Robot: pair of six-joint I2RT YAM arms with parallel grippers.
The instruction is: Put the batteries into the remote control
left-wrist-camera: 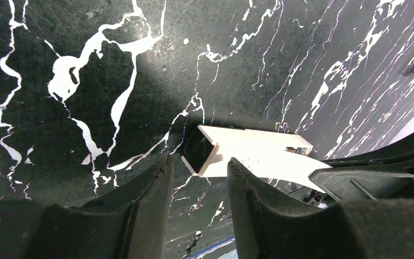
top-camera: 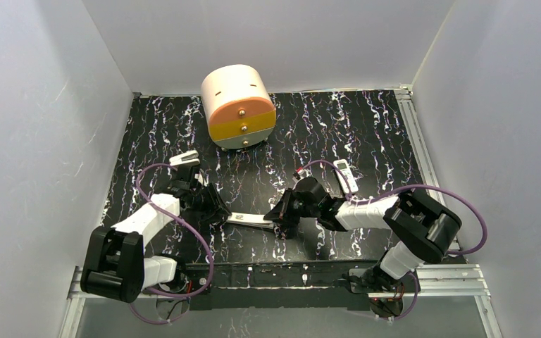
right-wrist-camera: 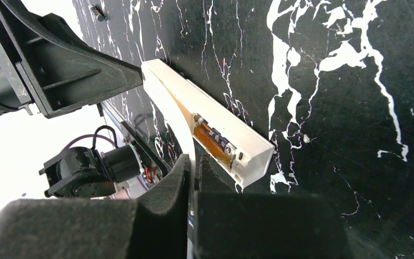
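Only right wrist, batteries (right-wrist-camera: 211,141) inside white bar (right-wrist-camera: 205,105)

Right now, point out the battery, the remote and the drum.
battery (right-wrist-camera: 213,142): right wrist view, on its coppery side, inside the white bar (right-wrist-camera: 210,110).
remote (top-camera: 346,176): top view, on its white middle.
drum (top-camera: 243,113): top view, on its orange front face.

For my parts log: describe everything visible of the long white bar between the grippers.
The white bar is long, narrow plastic, on or just above the black marbled table, mid-front. Its open compartment shows a coppery battery lying lengthwise. The right gripper is shut on a thin wall at one end; the other end, hollow and dark, sits at the tips of the open left gripper, seemingly untouched.
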